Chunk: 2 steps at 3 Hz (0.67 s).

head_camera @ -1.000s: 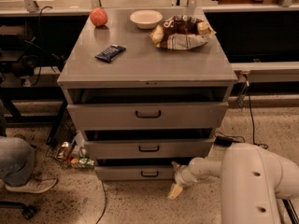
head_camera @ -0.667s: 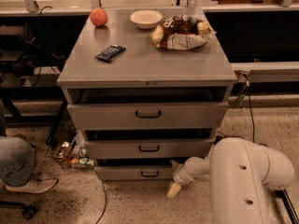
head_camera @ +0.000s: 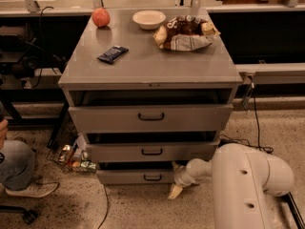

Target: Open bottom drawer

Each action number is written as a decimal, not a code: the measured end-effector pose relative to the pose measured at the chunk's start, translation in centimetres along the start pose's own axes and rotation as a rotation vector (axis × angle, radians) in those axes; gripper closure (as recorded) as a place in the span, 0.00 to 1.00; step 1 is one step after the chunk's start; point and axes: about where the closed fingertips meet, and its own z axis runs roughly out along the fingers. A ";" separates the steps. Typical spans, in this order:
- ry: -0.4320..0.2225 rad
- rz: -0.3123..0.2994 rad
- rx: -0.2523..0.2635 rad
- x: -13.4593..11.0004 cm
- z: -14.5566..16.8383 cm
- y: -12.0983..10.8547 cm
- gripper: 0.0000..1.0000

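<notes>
The bottom drawer (head_camera: 133, 177) is the lowest and shortest grey front of the cabinet, with a small black bar handle (head_camera: 152, 177). It sits slightly forward, with a dark gap above it. My gripper (head_camera: 174, 178) is at the drawer's right end, to the right of the handle and close to the floor. It is open: one cream finger (head_camera: 174, 191) points down at the floor and the other tip is up by the drawer's top edge. It holds nothing. My white arm (head_camera: 248, 185) fills the lower right.
The middle drawer (head_camera: 151, 151) and top drawer (head_camera: 150, 117) stand slightly ajar above. An apple (head_camera: 100, 17), a bowl (head_camera: 149, 19), a chip bag (head_camera: 185, 32) and a dark snack bar (head_camera: 112, 54) lie on the cabinet top. A wire basket of cans (head_camera: 71, 157) sits at lower left, beside a seated person's leg and shoe (head_camera: 19, 175). A cable (head_camera: 252, 128) runs at the right.
My gripper has moved a little left, still at the bottom drawer's right end. The drawers have not moved.
</notes>
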 end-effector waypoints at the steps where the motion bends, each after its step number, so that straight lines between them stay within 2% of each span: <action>1: -0.045 0.017 -0.055 0.2 2.4 -0.7 0.23; 2: -0.060 0.028 -0.073 0.3 2.5 -0.9 0.54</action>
